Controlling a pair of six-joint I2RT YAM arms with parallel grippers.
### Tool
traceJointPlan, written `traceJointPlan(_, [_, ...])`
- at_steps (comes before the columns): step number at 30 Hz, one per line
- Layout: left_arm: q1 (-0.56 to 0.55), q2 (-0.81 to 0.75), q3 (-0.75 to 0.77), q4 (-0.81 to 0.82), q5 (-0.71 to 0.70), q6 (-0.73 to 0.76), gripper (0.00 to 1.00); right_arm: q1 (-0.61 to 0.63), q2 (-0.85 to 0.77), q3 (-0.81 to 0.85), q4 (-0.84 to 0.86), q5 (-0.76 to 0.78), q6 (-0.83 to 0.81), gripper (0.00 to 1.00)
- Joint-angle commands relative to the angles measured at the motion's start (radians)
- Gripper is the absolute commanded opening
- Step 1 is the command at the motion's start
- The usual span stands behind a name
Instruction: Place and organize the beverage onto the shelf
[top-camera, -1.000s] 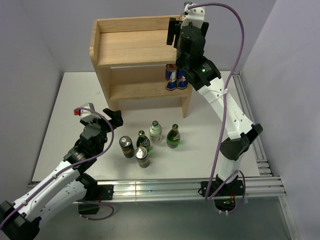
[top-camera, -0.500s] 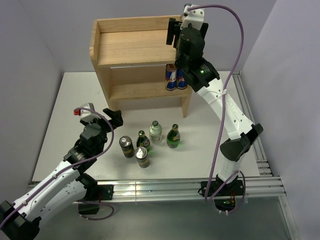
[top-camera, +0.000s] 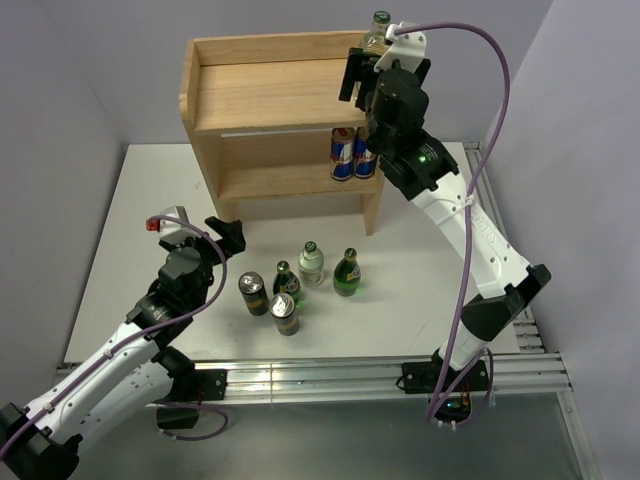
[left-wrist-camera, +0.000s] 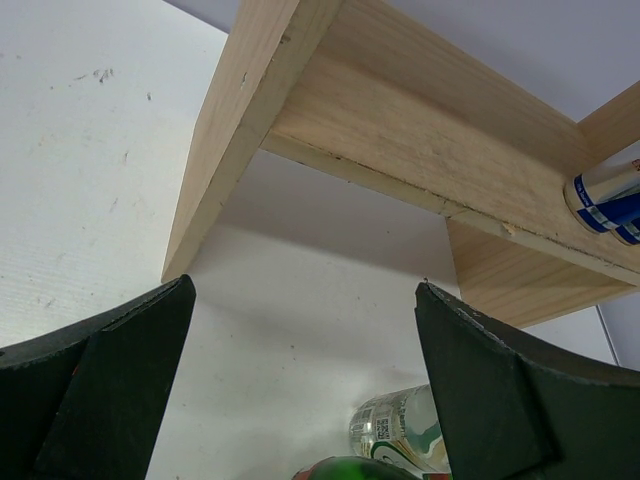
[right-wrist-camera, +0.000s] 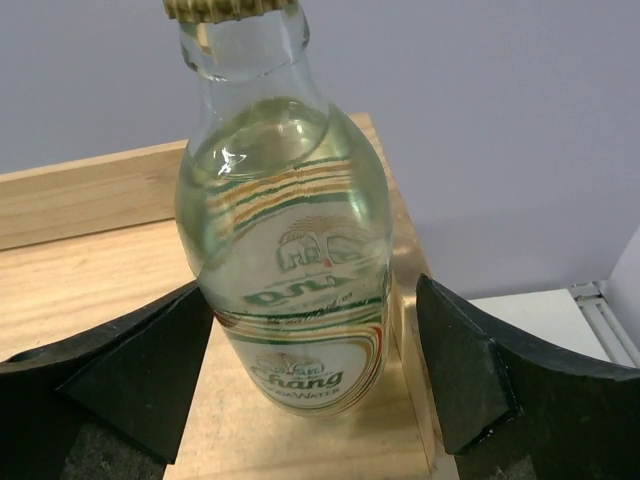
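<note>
Right gripper (right-wrist-camera: 312, 290) is spread open around a clear glass bottle (right-wrist-camera: 285, 230) with a gold crimped cap and a printed label, and a gap is seen at one pad. It's stood upright at the front right corner of the shelf (top-camera: 265, 90), smooth light wood, low-rimmed. Left gripper (left-wrist-camera: 302, 290) is held wide open.

The right gripper (right-wrist-camera: 310, 296) has eased its jaws off the clear bottle (top-camera: 379, 27), leaving a gap at the right-hand finger. The bottle's cap now shows above the wrist, at the 1 o'clock corner of the shelf (top-camera: 270, 90) top. The right arm (top-camera: 470, 230) has swung toward 3 o'clock, its elbow (top-camera: 505, 305) farther out.
</note>
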Motion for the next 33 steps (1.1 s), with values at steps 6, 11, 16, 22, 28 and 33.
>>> traceJointPlan(6, [-0.004, -0.021, 0.014, 0.007, -0.002, 0.004, 0.99, -0.007, -0.038, -0.043, -0.119, -0.066, 0.043, 0.94])
traceJointPlan(11, [-0.004, -0.035, 0.012, 0.006, -0.008, 0.005, 0.99, -0.007, -0.036, -0.051, -0.147, -0.128, 0.054, 1.0])
traceJointPlan(16, [-0.004, -0.038, 0.012, 0.001, -0.007, 0.004, 0.99, -0.007, -0.047, -0.057, -0.182, -0.158, 0.074, 1.0])
traceJointPlan(22, [-0.004, -0.041, 0.011, 0.001, -0.01, 0.004, 0.99, -0.005, -0.125, -0.144, -0.193, -0.199, 0.115, 1.0])
traceJointPlan(28, [-0.005, -0.032, 0.012, 0.001, -0.016, 0.004, 0.99, -0.001, -0.191, -0.219, -0.21, -0.253, 0.146, 1.0])
traceJointPlan(33, [-0.004, -0.033, 0.014, -0.005, -0.027, 0.007, 0.99, 0.016, -0.264, -0.302, -0.222, -0.286, 0.181, 1.0])
